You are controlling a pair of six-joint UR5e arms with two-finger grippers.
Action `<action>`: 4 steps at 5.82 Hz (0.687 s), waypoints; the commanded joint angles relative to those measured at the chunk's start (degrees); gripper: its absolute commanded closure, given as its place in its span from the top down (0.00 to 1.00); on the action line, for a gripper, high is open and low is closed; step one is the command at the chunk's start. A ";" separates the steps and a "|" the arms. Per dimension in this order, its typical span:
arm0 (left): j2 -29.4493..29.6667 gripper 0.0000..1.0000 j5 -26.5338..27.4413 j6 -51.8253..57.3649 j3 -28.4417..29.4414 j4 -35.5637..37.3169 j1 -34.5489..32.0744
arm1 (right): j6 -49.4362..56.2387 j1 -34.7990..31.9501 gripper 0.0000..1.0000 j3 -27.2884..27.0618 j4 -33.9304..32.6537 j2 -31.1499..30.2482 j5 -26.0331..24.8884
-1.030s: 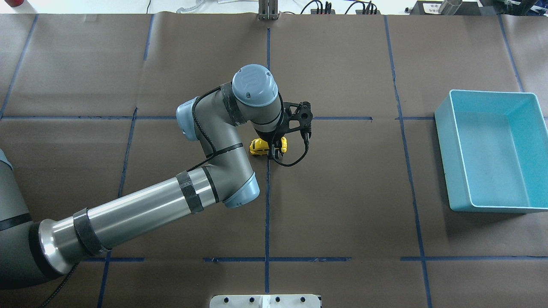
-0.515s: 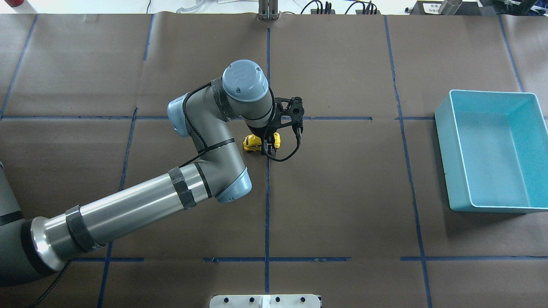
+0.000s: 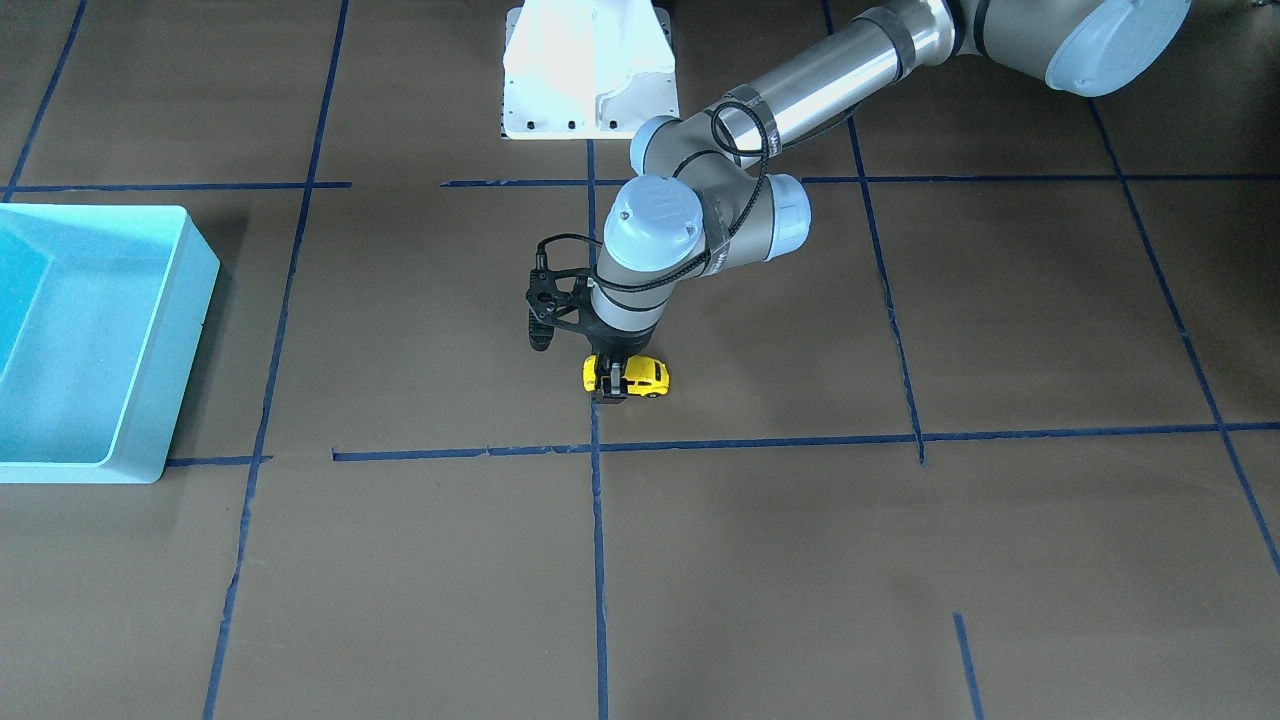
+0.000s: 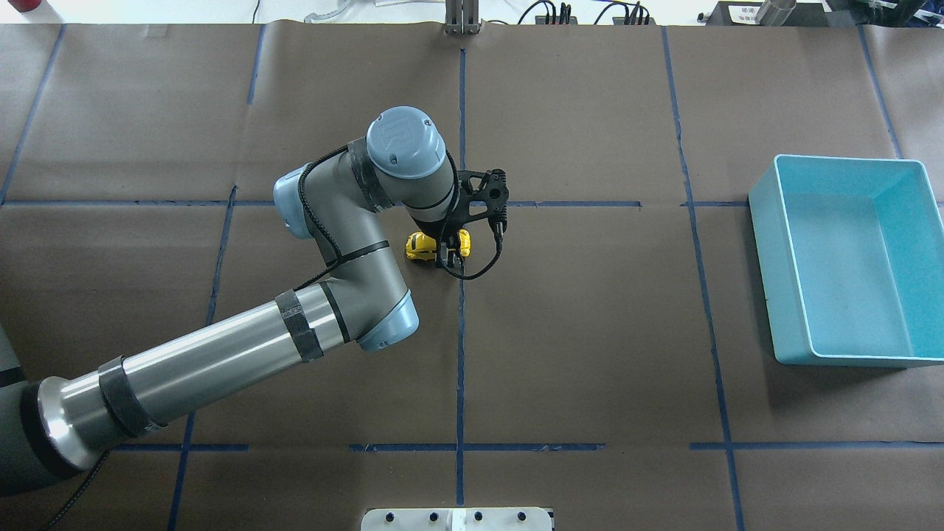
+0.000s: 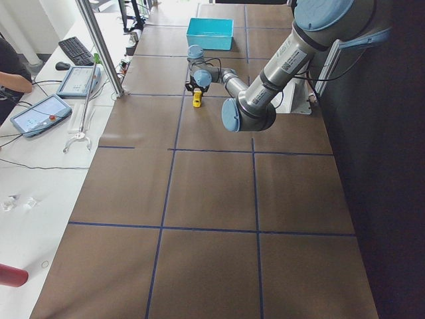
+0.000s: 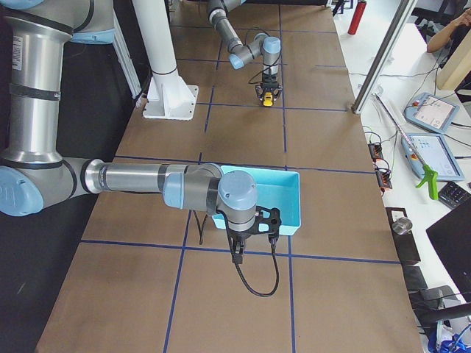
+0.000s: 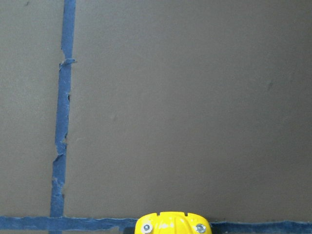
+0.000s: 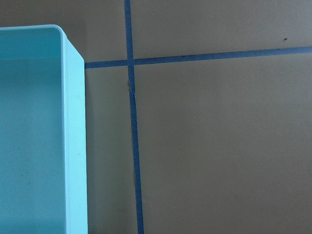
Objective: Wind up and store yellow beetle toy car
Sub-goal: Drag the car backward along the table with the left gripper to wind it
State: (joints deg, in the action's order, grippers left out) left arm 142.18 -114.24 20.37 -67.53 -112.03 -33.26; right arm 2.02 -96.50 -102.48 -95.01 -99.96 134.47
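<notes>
Left arm (image 4: pixel 214 355) — silver tube, blue caps, blk cable.

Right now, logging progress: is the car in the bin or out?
Out. The car sits on the table in the left gripper's grip, far from the empty bin.

i work in a robotics lab. my table (image 4: pixel 590 332) is papered brown and marked into squares with blue tape (image 4: pixel 459 354), and my arms rise from a white mount (image 3: pixel 588 70) at its edge. beside it runs a white bench (image 5: pixel 33 186) with touch-screen pendants (image 5: pixel 40 114), a keyboard (image 5: pixel 73 50), a mouse (image 5: pixel 62 65) and loose cables (image 6: pixel 379 158). aluminium posts (image 5: pixel 99 46) stand along the edge, a person (image 5: pixel 12 66) is at the bench, and a red canister (image 6: pixel 357 16) stands by.
</notes>
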 commanded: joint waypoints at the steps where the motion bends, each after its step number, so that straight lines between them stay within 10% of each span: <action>1: -3.12 0.00 -2.54 0.02 -2.07 -0.56 -1.36 | 0.00 0.00 1.00 0.00 0.00 0.03 0.00; 4: -5.85 0.00 -7.03 0.20 -2.25 -2.31 -3.30 | 0.00 -0.09 1.00 0.00 0.00 -0.06 0.00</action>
State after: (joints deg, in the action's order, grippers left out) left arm 137.34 -119.61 20.55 -69.72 -113.65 -35.98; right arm 2.02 -96.54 -102.48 -95.01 -99.99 134.47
